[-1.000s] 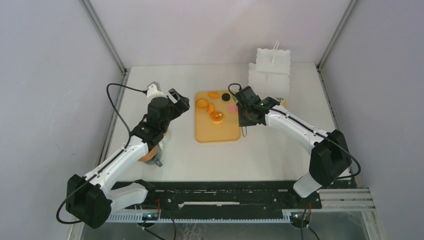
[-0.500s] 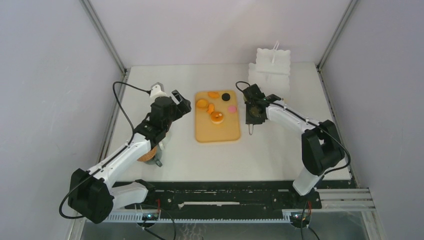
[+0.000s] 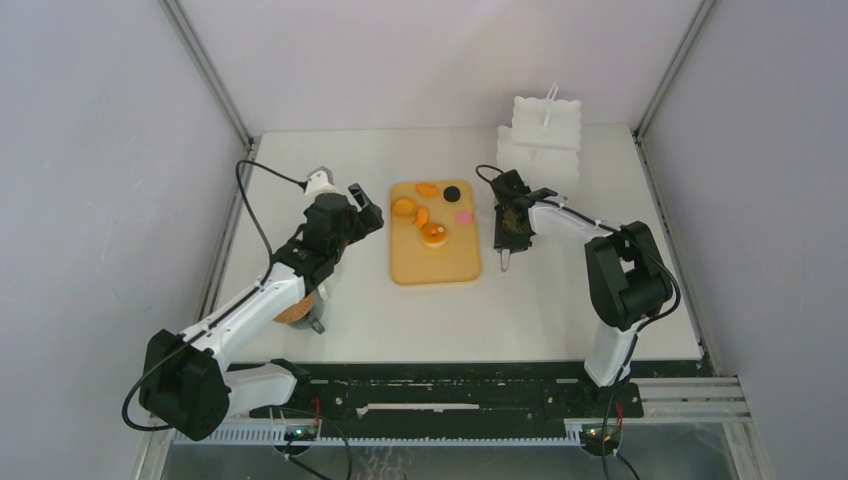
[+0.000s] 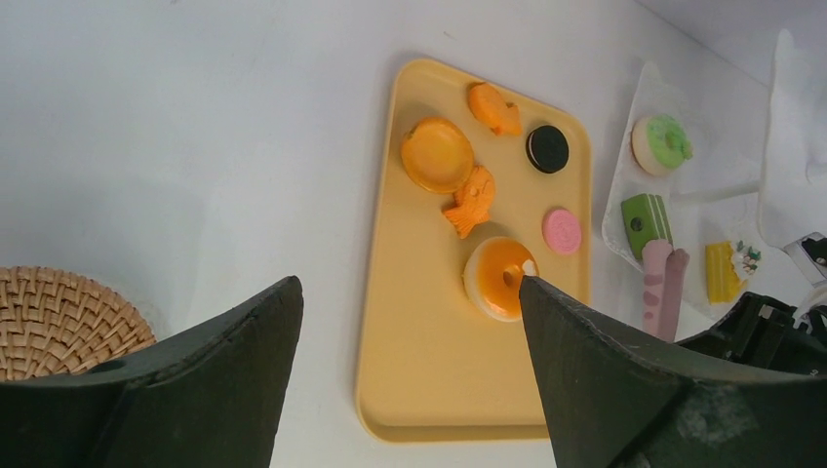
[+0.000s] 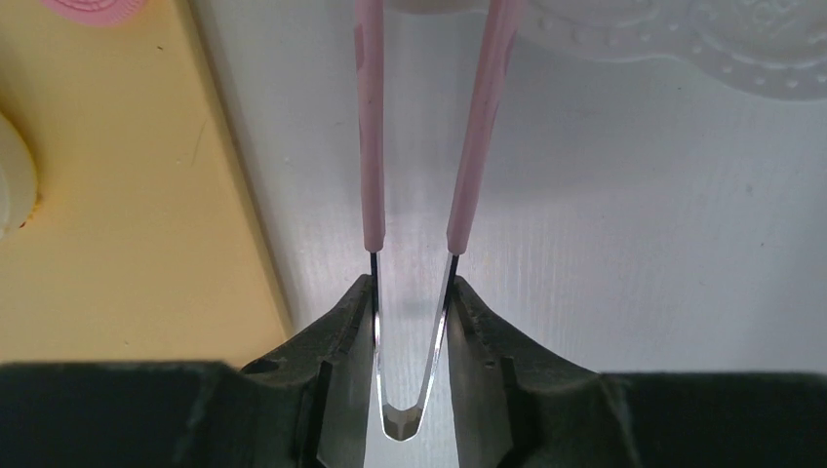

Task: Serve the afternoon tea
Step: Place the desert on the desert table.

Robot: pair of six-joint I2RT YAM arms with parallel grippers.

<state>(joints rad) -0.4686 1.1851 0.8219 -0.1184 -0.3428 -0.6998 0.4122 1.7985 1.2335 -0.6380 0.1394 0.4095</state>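
Right hand (image 5: 412, 292) is pinched on tongs (image 5: 370, 146) at their bend; left hand (image 4: 410, 283) is spread. Pastries (image 4: 499, 277) are judged light and rigid, best gripped sideways.

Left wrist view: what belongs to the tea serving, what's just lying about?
Tea: orange tart, black round, pink round, green donut, yellow wedge, woven coaster.
Also tea: tan board, pink tongs.
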